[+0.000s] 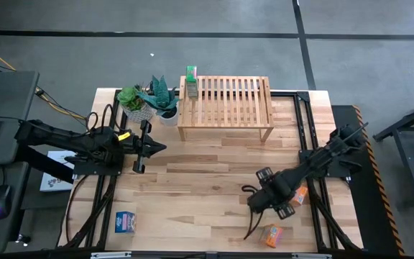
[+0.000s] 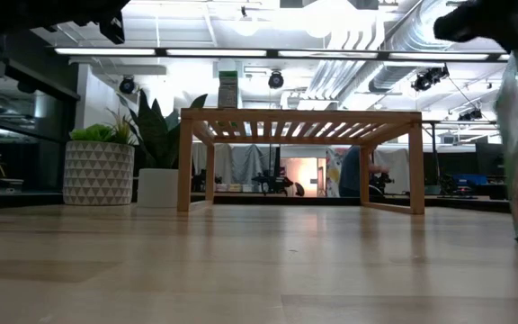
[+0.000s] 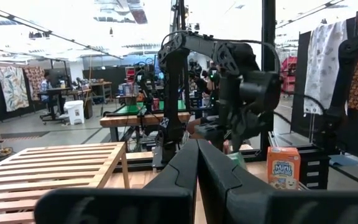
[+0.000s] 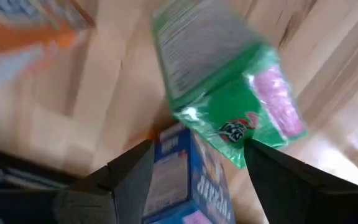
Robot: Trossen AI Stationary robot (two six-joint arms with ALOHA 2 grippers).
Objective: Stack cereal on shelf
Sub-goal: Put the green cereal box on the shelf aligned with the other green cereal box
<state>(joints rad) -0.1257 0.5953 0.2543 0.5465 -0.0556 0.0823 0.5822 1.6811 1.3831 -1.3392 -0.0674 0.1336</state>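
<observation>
- Cereal: small rectangular cardboard boxes with printed faces. One green box (image 1: 191,81) stands upright on the shelf's left end. One blue box (image 1: 126,223) lies flat near the table's front left edge. One orange box (image 1: 271,234) lies near the front edge on the right; another orange box (image 1: 300,195) sits just beside the right arm (partly covered by it).
- Shelf (image 1: 228,101): light natural wood, slatted top, short square legs, wider than deep, at the back middle of the table (image 1: 192,187). The slats are bare apart from the green box, and the space under the top is open.
- Right gripper (image 4: 191,163): over the front right of the table, pointing down. Its dark fingers (image 4: 126,171) stand apart, with a second blue box (image 4: 188,177) between them; whether the pads touch it I cannot tell. A second green box (image 4: 229,87), glossy, lies tilted just beyond that blue one.
- Left gripper (image 1: 139,146): at the table's left side, above the planks, its jaws pressed together on nothing.
- Plants: two potted plants (image 1: 148,101), one in a white patterned pot, just beside the shelf's left legs.
- Open room: the wood-plank middle of the table, between both arms and in front of the shelf.
</observation>
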